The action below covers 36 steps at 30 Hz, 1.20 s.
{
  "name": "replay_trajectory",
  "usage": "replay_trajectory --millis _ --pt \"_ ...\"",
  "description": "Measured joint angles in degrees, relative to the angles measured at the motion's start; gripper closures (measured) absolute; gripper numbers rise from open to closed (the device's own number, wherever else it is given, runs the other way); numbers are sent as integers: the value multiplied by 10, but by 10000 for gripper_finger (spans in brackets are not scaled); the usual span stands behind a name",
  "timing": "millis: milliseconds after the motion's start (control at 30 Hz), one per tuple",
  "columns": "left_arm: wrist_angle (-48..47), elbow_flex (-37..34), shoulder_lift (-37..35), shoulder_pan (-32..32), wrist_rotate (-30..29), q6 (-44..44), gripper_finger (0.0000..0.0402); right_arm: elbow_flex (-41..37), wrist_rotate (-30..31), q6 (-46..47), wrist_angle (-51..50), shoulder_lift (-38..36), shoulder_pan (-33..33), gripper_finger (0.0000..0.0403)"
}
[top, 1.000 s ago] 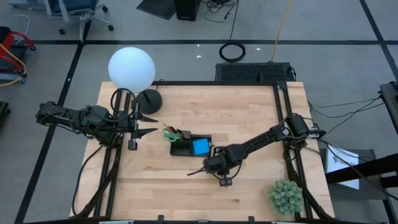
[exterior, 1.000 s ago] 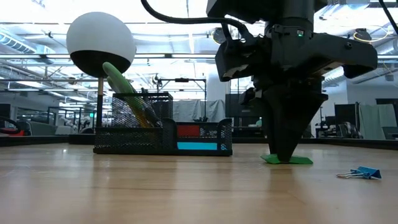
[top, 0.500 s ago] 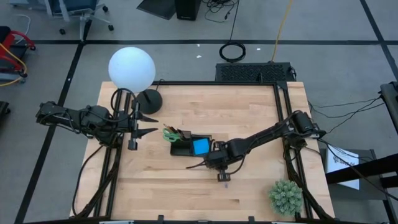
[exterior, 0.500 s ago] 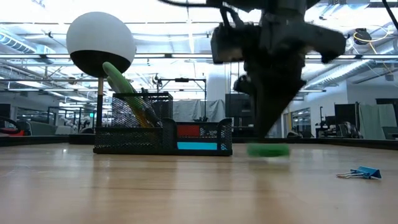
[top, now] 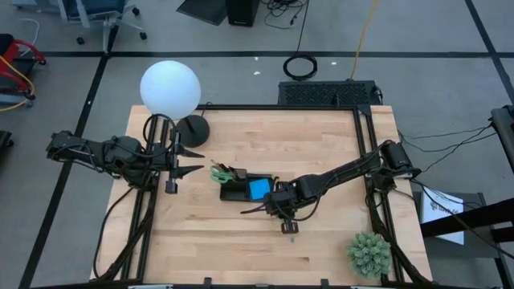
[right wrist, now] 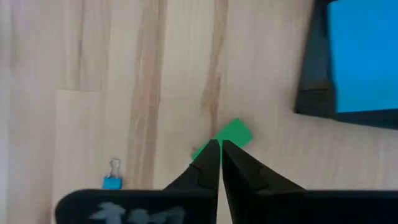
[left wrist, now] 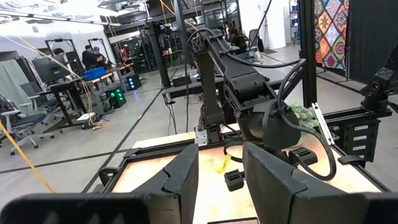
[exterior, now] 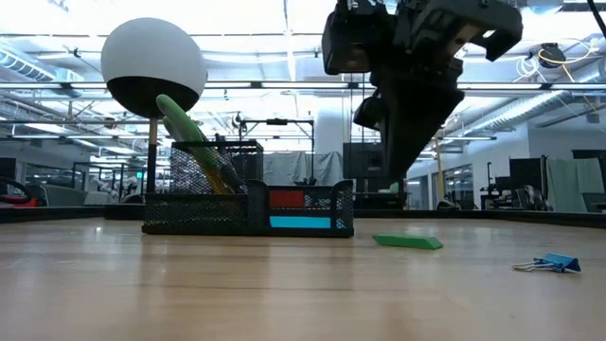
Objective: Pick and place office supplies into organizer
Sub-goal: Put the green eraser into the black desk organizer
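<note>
- Right gripper (right wrist: 215, 163) hanging clenched, empty, centre frame in low view.
- Green eraser (exterior: 407, 242) lying flat on table (exterior: 284, 294) below it, right of organizer (exterior: 248, 210).
- Left gripper (top: 191, 160) waiting at left, fingers parted.

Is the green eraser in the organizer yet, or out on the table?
Out. The green eraser lies flat on the table beside the organizer, under the raised, shut right gripper.

You see left arm (top: 104, 152): dark, jointed, black cables | right arm (top: 337, 178): dark, slim links, looped cable | fingers (right wrist: 208, 165): black, tapered
</note>
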Motion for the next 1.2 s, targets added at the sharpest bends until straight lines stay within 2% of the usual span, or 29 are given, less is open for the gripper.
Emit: replay_trajectory --millis 200,567,833,1033,1200 --pt "0 0 0 0 0 0 270 0 -38 19 6 0 0 349" --pt "0 0 0 0 0 0 270 1 -38 20 42 0 2 244" --pt "0 0 0 0 0 0 270 1 -38 31 43 0 8 193" --pt "0 0 0 0 0 0 270 -2 -32 -67 43 -1 28 166" --pt "0 0 0 0 0 0 270 -14 36 -132 42 -1 38 150"
